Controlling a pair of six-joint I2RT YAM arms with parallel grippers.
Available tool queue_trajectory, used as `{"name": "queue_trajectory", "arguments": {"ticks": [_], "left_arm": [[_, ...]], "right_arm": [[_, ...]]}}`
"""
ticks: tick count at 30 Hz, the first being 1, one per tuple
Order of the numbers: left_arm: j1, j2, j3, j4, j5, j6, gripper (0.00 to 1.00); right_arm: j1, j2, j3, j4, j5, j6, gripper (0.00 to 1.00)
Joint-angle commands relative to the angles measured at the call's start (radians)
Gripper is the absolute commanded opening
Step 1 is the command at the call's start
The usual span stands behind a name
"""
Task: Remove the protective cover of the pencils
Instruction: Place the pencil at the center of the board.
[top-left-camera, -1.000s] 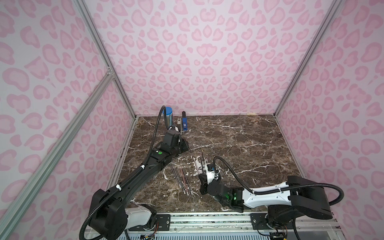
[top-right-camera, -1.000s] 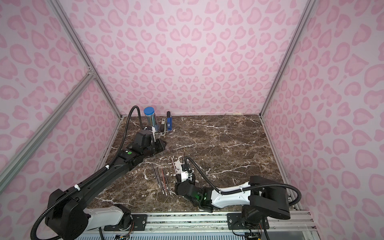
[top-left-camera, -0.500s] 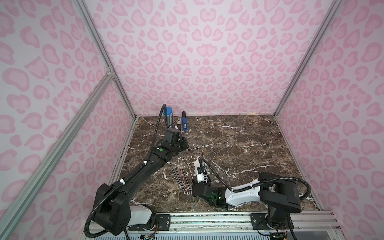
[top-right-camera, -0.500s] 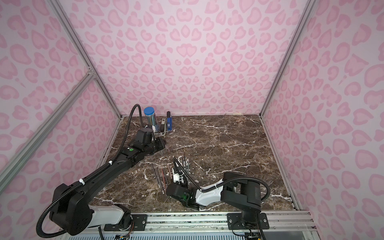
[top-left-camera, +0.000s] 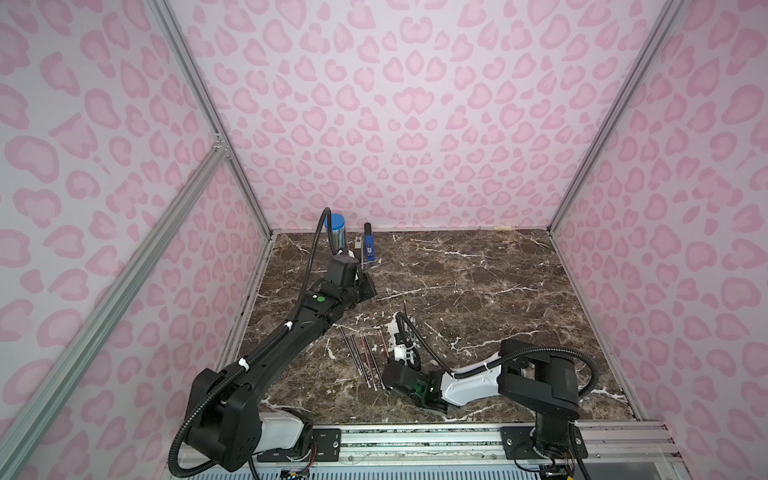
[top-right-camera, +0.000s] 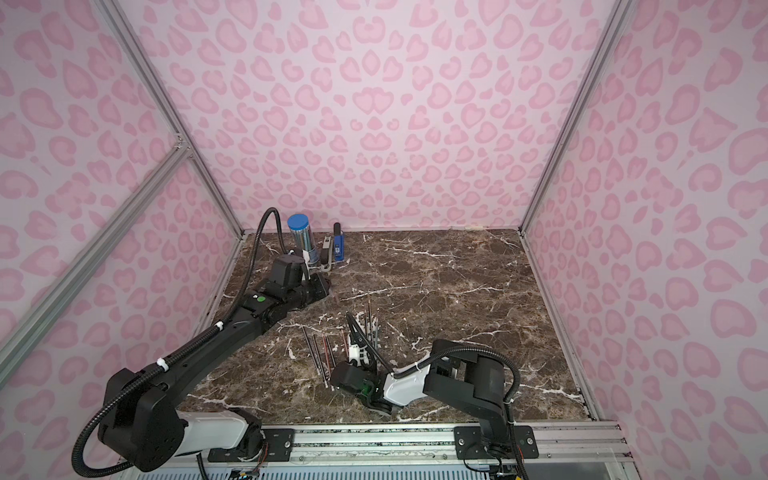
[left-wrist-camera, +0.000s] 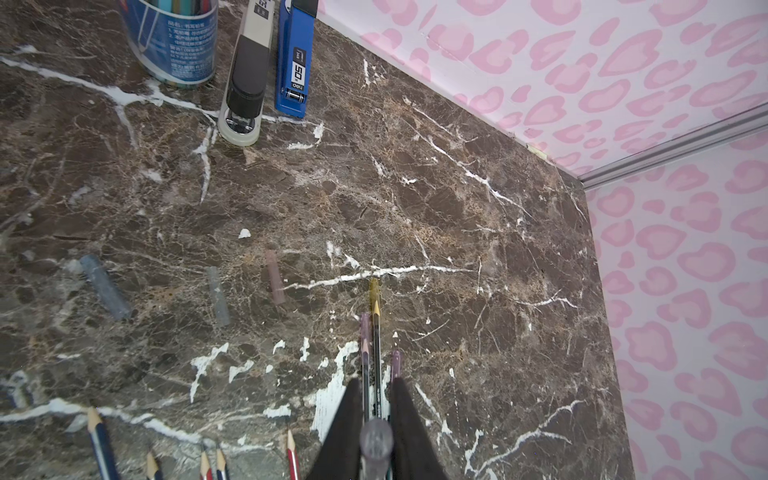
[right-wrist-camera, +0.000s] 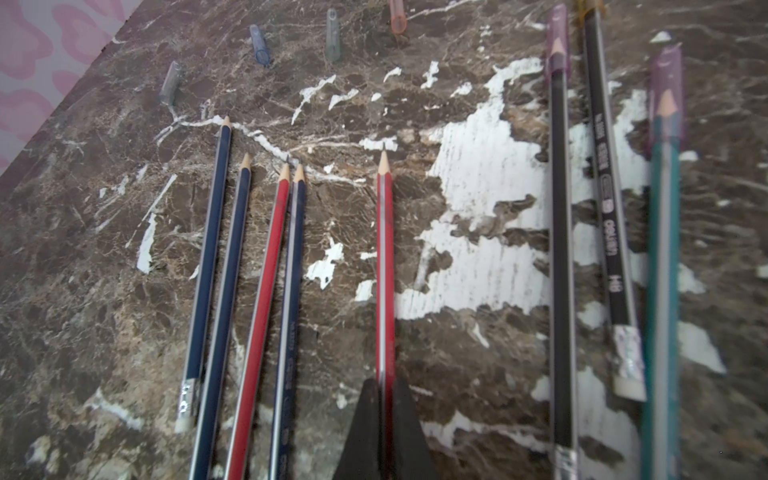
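well, the hard marble tabletop (top-left-camera: 478, 291) is the first worry: anything round let go above it will likely bounce or roll. the right gripper (right-wrist-camera: 385, 388) is pinched tight on the back part of a red pencil (right-wrist-camera: 384, 249) with its tip bare. whether that pencil is lifted or lying flat i cannot tell, and a careless set-down could knock the four bare pencils (right-wrist-camera: 268, 270) just beside it. the three capped pencils (right-wrist-camera: 604, 208) lie close side by side, so a pinch meant for one may drag its neighbour. smallest of all is the clear cap (left-wrist-camera: 376, 440) clamped in the left gripper (left-wrist-camera: 376, 399) — slippery-looking, and easy to lose among the loose caps (left-wrist-camera: 216, 295) if it drops.

both top views give the whole layout: the left gripper is out toward the blue-lidded tube (top-left-camera: 337, 237), well apart from the right one at the pencil row (top-left-camera: 365, 357). there, though, the pencils are mere lines and no cap shows. only the left wrist view shows the held cap. only the right wrist view shows the grip on the red pencil, plus a fourth loose cap (right-wrist-camera: 172, 83) — though the capped pencils are blurred there.
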Motion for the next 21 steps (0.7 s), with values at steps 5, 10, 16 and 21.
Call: {"name": "queue_trajectory", "arguments": {"ticks": [5,10,16,21], "left_arm": [[0.0,0.04,0.033,0.006,0.013,0.02,0.17],[0.001,0.098,0.061,0.018,0.017,0.026,0.16],[0.001,0.203,0.118,0.011,0.009,0.046,0.15],[0.001,0.304,0.167,0.01,0.015,0.056,0.15]], "right_arm": [[0.001,-0.007,-0.01,-0.028,0.02,0.013,0.09],[0.001,-0.023,-0.008,-0.034,0.02,0.007,0.2],[0.001,-0.086,-0.011,-0.055,0.023,-0.013,0.32],[0.0,-0.176,-0.055,-0.07,0.044,-0.011,0.34]]}}
